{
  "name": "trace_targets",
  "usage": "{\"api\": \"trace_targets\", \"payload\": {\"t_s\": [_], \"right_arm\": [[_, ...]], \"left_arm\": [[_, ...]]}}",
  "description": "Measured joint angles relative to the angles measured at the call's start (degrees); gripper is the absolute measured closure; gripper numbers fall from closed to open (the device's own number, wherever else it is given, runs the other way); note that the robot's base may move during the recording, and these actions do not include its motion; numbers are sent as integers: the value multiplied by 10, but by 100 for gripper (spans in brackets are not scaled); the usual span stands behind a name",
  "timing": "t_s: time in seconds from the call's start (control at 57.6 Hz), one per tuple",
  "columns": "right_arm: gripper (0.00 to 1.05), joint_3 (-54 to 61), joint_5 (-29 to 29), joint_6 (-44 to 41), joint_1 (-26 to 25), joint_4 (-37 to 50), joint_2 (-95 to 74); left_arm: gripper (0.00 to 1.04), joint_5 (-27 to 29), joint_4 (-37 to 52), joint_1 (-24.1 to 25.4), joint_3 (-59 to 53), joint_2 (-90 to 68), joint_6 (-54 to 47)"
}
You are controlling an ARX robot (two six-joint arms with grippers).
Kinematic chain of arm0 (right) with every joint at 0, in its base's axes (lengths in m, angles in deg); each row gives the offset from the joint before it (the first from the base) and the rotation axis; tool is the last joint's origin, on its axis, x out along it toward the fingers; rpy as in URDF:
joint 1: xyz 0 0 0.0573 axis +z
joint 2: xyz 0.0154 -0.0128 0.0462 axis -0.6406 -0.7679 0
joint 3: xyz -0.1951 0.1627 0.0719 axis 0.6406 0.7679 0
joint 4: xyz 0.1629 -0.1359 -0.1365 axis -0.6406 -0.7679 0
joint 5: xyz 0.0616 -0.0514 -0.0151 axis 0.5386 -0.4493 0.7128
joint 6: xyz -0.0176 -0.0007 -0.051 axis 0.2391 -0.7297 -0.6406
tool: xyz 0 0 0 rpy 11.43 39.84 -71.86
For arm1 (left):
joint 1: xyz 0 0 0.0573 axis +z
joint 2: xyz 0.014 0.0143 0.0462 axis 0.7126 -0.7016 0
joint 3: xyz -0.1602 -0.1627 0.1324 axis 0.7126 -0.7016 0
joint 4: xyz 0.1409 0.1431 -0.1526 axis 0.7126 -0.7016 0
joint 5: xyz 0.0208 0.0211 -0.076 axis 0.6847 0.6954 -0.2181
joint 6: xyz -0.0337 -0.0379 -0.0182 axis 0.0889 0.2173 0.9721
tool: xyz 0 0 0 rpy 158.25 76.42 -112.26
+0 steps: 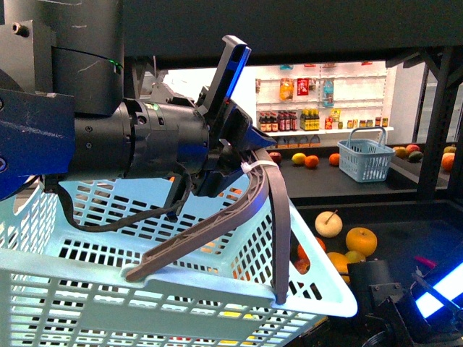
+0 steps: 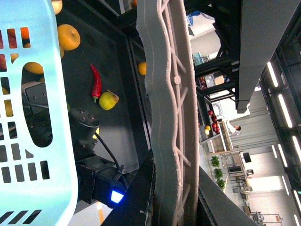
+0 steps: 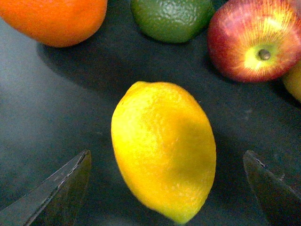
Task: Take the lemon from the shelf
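right end effector (image 3: 167, 154) hovers low, spread fingers (image 3: 56, 188) flanking lemon (image 3: 162, 141) on shelf (image 3: 42, 103).

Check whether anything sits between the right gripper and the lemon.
Nothing visible does. The right gripper's open jaws flank the lemon, with bare shelf on either side of it. The orange, lime and apple lie beyond the lemon, apart from it.
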Motion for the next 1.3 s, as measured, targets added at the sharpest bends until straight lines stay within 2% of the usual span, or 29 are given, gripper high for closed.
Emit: {"api": "trace_targets", "payload": {"t_s": [0.313,0.521,0.73,0.938,1.077,1.181,1.303], "right_arm": [[7,-70,-9,37,3,-25,-52],[33,-80,-12,56,4,-33,-55],[34,-59,-13,73,3,-15,-48],[35,97,-33,127,-15,65,61],[39,223,-40,151,-47,123,197],[39,332,-23,173,-73,135,338],[39,419,15,206,-72,130,452]], "left_arm": [[93,0,0,0,0,0,0],[93,0,0,0,0,0,0],[93,0,0,0,0,0,0],[93,0,0,0,0,0,0],[93,0,0,0,0,0,0],[93,0,0,0,0,0,0],[93,0,0,0,0,0,0]]}}
